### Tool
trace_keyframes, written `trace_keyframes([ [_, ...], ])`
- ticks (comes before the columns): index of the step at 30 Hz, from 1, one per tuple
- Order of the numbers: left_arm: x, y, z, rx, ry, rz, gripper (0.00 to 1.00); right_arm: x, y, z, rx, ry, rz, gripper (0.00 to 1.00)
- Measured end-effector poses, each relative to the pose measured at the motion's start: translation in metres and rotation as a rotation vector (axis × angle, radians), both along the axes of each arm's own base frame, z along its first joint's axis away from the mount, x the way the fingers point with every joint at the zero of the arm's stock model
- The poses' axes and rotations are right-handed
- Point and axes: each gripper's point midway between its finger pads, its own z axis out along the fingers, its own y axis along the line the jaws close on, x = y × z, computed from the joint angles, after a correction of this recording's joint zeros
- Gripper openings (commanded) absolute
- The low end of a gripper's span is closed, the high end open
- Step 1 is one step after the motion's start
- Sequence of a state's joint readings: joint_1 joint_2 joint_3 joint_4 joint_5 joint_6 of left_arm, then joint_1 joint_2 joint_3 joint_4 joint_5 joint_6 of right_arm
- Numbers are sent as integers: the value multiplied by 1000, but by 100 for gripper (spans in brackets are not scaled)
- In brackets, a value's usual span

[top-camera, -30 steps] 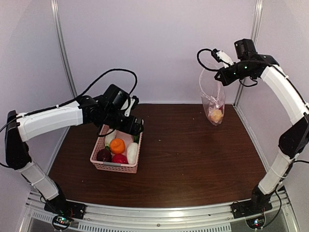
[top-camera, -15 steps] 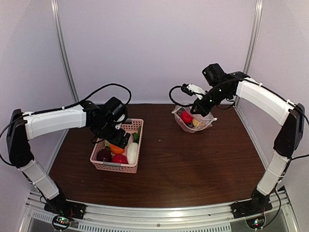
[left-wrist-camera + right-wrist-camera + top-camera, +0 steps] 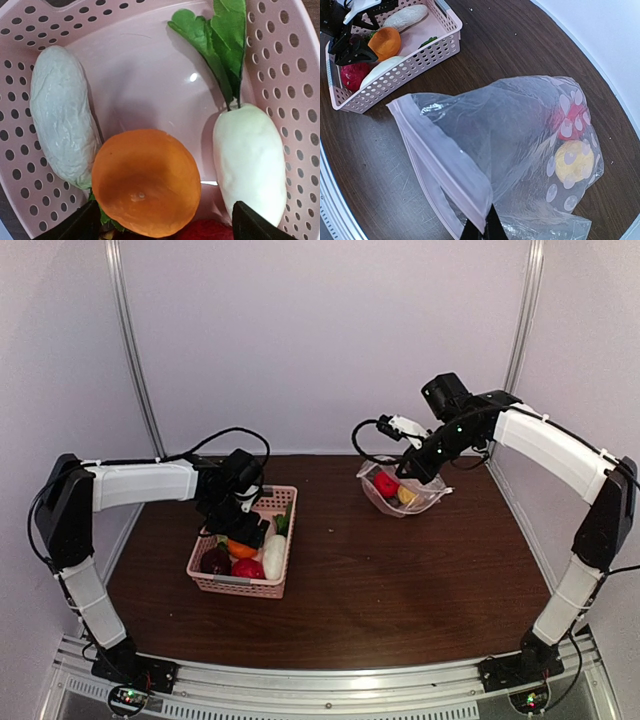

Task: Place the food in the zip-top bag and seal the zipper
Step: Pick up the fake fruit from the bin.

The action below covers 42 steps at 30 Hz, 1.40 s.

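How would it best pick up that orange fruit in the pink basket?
From straight above, with the jaws across its wide middle. The orange fruit lies uppermost with its rounded top exposed, while the walls of the pink basket block sideways approaches. The white radish and a pale oblong vegetable flank it closely, so the gaps look tight.

The left wrist view crops the pink basket (image 3: 280, 30). The left gripper (image 3: 167, 226) shows only two dark tips, wide apart, at its near end. A red piece (image 3: 205, 232) there is mostly cut off by the view's near edge. Well away from the basket, the right gripper (image 3: 481, 229) is a cropped dark sliver pinching the zip-top bag (image 3: 520, 125). The bag's zipper (image 3: 442, 167) is too small to make out from above.
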State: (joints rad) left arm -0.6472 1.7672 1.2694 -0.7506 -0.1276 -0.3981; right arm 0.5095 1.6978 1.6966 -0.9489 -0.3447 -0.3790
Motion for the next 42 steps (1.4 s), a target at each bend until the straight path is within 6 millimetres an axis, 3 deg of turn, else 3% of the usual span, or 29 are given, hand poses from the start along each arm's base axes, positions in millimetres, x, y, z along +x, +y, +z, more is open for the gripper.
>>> trace_keyframes([
  [8,6,8,-11,34,8,22,91,-1,2,0,0,1,5,0],
  [17,14,8,-26,52,21,29,78,-4,6,0,1,2,16,0],
  [28,17,8,-15,43,13,24,69,-5,6,0,1,2,18,0],
  [31,17,8,10,21,-20,25,67,-5,6,0,0,1,18,0],
  [35,24,1,78,-83,-149,25,63,-5,6,0,0,1,17,0],
  [39,23,-17,142,-276,-270,-11,61,-4,6,0,5,6,8,0],
  [42,18,-40,180,-472,-329,-56,60,-2,8,4,18,9,-6,0],
])
